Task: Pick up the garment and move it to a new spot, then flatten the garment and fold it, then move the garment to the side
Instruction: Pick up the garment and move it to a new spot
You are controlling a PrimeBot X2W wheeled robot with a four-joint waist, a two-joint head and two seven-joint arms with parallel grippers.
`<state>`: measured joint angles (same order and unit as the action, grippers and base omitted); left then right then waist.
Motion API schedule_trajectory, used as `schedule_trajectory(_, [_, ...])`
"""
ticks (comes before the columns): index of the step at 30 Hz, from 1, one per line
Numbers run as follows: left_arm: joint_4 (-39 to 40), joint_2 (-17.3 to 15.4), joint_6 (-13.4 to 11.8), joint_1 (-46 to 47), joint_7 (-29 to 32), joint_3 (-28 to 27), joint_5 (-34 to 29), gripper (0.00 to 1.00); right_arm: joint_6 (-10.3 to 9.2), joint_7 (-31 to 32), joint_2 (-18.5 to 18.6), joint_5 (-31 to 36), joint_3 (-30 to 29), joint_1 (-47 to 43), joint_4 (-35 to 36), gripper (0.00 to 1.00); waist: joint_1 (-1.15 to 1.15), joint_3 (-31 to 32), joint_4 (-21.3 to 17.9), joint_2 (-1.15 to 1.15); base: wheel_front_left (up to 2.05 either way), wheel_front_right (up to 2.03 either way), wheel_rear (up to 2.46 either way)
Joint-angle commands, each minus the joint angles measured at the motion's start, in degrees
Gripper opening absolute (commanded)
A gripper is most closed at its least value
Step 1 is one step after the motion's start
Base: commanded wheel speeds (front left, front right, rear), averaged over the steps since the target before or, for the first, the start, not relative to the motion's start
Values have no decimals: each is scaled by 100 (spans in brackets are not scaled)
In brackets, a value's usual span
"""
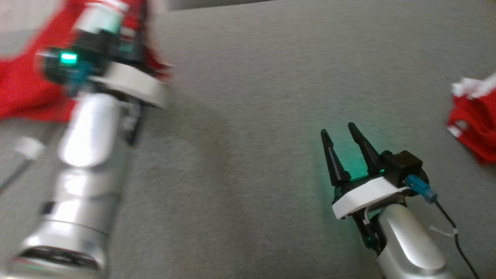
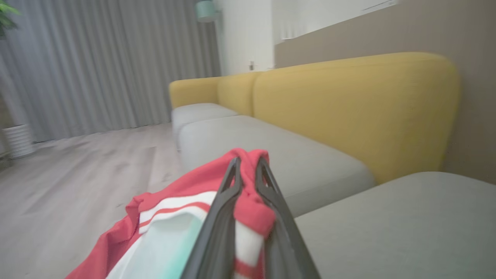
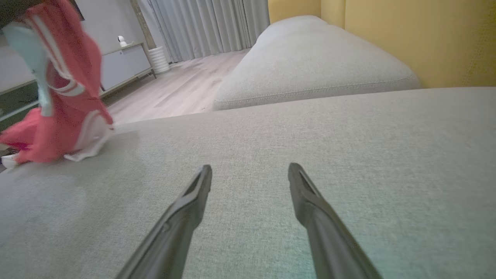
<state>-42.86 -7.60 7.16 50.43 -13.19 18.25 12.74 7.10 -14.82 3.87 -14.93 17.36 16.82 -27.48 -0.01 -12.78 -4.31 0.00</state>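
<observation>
your left gripper [image 2: 248, 161] is clenched on a fold of the garment [image 2: 174, 193], red with white stripes, the two fingers nearly meeting with cloth bunched between them. the garment hangs from that pinch at the far left of the cushion [image 1: 252, 97], so its long axis runs down from the fingers, and its lower end rests crumpled on the fabric. your right gripper [image 1: 337, 130] is released, fingers spread and holding nothing, low over bare cushion and well apart from the garment, which lies to its left. the left arm is the one that has it, so the carry looks likely to go rightward, onto the bare stretch between the grippers. the right wrist view gives you the hang and the bottom end touching down; the left wrist view gives only the pinch itself, and the head view blurs that arm. the head view alone shows more red cloth [image 1: 474, 124] at the right edge; you cannot tell whether it is a second garment.
</observation>
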Motion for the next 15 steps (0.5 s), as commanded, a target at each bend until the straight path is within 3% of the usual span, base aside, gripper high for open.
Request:
schedule_trajectory(1, [252, -48, 30, 59, -49, 21, 75, 0, 39, -18, -95, -58, 157, -13, 155, 100, 1, 155, -428, 0, 0, 0, 0])
schedule_trajectory(6, [449, 388, 31, -163, -71, 1028, 645, 0, 39, -18, -98, -324, 390, -4, 204, 100, 1, 153, -970, 0, 0, 0, 0])
schedule_trajectory(11, [531, 467, 32, -511, -113, 1918, 1492, 0, 39, -18, -98, -514, 528, 32, 222, 100, 1, 129, -1325, 0, 0, 0, 0])
schedule_trajectory(12, [531, 468, 29, -567, -123, 2057, 1641, 24, 39, -18, -98, -534, 539, 39, 221, 100, 1, 124, -1355, 0, 0, 0, 0])
schedule_trajectory(13, [515, 469, -7, -619, -133, 2178, 1769, 100, 39, -18, -99, -552, 536, 44, 222, 100, 1, 119, -1370, 0, 0, 0, 0])
schedule_trajectory(15, [461, 470, -147, -696, -154, 2352, 1952, 100, 39, -18, -99, -566, 504, 51, 228, 100, 1, 111, -1360, 0, 0, 0, 0])
